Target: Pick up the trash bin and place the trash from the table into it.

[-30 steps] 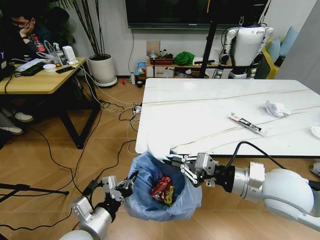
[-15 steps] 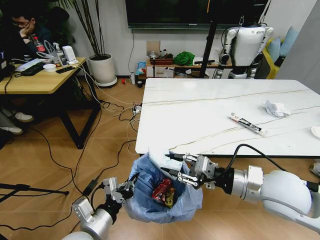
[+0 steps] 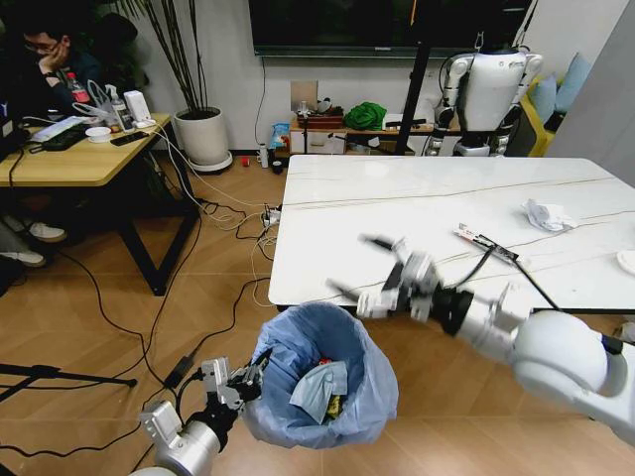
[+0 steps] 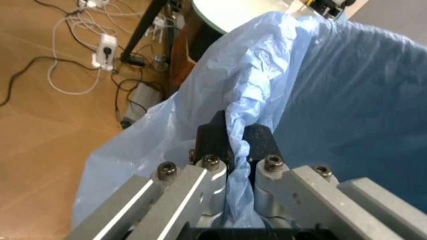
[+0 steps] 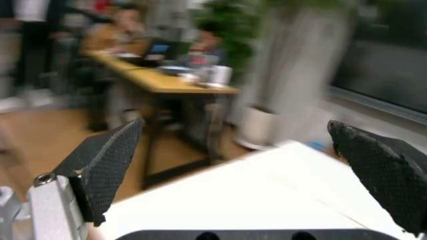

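Note:
The trash bin (image 3: 319, 382), lined with a crinkled light-blue bag, hangs below the table's front left corner. My left gripper (image 3: 250, 375) is shut on its rim, and the left wrist view shows the bag's edge (image 4: 257, 75) pinched between the fingers (image 4: 213, 142). Inside lies a pale crumpled piece (image 3: 319, 387) over red and yellow trash (image 3: 334, 403). My right gripper (image 3: 349, 264) is open above the table (image 3: 347, 213) near its front edge, its pads (image 5: 107, 165) spread wide. A long thin wrapper (image 3: 491, 246), a crumpled tissue (image 3: 548, 214) and a white lid (image 3: 627, 261) lie on the table's right side.
A light-wood desk (image 3: 79, 159) with a seated person stands at the left. Cables and a power strip (image 3: 270, 214) cross the floor between desk and table. A white plant pot (image 3: 203, 137) and another robot (image 3: 488, 94) stand at the back wall.
My right gripper rose out of the bin's mouth to above the table edge and spread wider. A pale crumpled piece now lies on top of the red can inside the bin.

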### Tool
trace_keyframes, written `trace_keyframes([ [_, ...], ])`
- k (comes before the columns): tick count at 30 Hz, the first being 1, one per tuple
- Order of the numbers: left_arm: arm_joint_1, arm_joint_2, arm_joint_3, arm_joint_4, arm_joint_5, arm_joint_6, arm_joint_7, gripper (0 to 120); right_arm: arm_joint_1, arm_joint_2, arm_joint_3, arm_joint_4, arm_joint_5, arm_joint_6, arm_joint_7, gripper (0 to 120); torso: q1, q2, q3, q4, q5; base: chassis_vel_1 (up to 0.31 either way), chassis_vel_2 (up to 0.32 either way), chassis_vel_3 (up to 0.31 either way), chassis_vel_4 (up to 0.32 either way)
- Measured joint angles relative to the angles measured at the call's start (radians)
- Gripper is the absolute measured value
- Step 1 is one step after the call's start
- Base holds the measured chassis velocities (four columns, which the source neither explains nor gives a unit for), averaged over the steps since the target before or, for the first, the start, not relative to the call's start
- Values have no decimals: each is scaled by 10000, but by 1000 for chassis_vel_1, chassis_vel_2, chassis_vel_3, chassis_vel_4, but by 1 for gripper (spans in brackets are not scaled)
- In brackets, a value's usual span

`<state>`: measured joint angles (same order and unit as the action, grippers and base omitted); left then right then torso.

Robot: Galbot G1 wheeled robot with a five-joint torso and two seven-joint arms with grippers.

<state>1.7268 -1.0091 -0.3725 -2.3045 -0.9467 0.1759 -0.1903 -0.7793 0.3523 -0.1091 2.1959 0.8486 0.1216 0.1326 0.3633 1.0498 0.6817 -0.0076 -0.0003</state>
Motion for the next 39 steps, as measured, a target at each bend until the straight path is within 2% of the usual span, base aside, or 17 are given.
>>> trace_keyframes([
  [1, 0, 0, 0, 0, 0, 0, 0, 0, 0, 0, 0, 0, 0, 0, 0, 100, 0, 0, 0, 0, 0, 0, 0, 0, 0],
  [2, 47, 20, -86, -21, 0, -14, 0, 0, -168, 361, 286, -609, 33, 90, 343, 100, 0, -1, 1, 0, 9, 0, 0, 0, 0],
  [5, 140, 37, -257, -64, 0, -31, 0, 0, -414, 1059, 1072, -1754, 234, 225, 525, 100, 1, 0, 1, 1, 6, 0, 0, 0, 0],
  [10, 143, 12, -356, -96, 3, -50, 0, 0, -594, 1443, 1716, -2375, 443, 223, 530, 100, 1, 0, 1, 1, 2, 0, 0, 0, 0],
  [13, 98, -15, -499, -92, 12, -56, -1, 0, -1323, 1762, 2823, -2672, 506, 32, 620, 100, 1, -1, 0, 0, 4, 0, 0, 0, 0],
  [14, 98, -15, -499, -92, 12, -56, -1, 0, -1323, 1762, 2823, -2672, 506, 32, 620, 100, 1, -1, 0, 0, 4, 0, 0, 0, 0],
  [17, 87, -36, -630, -93, 21, -58, -1, 0, -2573, 2066, 4587, -2777, 444, -105, 563, 100, 1, 0, 0, -2, 2, 0, 0, 0, 0],
  [18, 87, -36, -630, -93, 21, -58, -1, 0, -2573, 2066, 4587, -2777, 444, -105, 563, 100, 1, 0, 0, -2, 2, 0, 0, 0, 0],
  [20, 143, -41, -695, -112, 38, -63, 11, 0, -3530, 2425, 5678, -2666, 337, -191, 418, 100, 1, 0, -1, -1, 2, 0, 0, 0, 0],
  [21, 143, -41, -695, -112, 38, -63, 11, 0, -3530, 2425, 5678, -2666, 337, -191, 418, 100, 1, 0, -1, -1, 2, 0, 0, 0, 0],
  [23, 219, -41, -722, -167, 84, -65, 42, 0, -4380, 2772, 6533, -2589, 50, -174, 212, 100, 1, 0, 0, 1, 7, 0, 0, 0, 0],
  [24, 293, -45, -736, -213, 163, -67, 72, 0, -5281, 3203, 7415, -2506, -267, -87, -107, 100, 0, 0, -1, -2, 6, 0, 0, 0, 0],
  [26, 307, -47, -744, -214, 193, -69, 81, 0, -5519, 3354, 7677, -2488, -343, -54, -227, 100, 0, 1, -1, -2, 1, 0, 0, 0, 0],
  [28, 378, -51, -773, -217, 295, -81, 138, 0, -6349, 4036, 8700, -2378, -672, 54, -661, 100, -2, 0, -1, -2, 5, 0, 0, 0, 0],
  [33, 458, -71, -857, -183, 466, -129, 248, 0, -7141, 4751, 9643, -2087, -1015, 124, -1021, 100, -2, 0, -1, -1, 1, 0, 0, 0, 0],
  [39, 1117, -308, -999, -229, 888, -267, 499, 0, -8515, 5825, 10589, -1439, -1819, 322, -1595, 100, -2, 1, -2, 3, 1, 0, 0, 0, 0],
])
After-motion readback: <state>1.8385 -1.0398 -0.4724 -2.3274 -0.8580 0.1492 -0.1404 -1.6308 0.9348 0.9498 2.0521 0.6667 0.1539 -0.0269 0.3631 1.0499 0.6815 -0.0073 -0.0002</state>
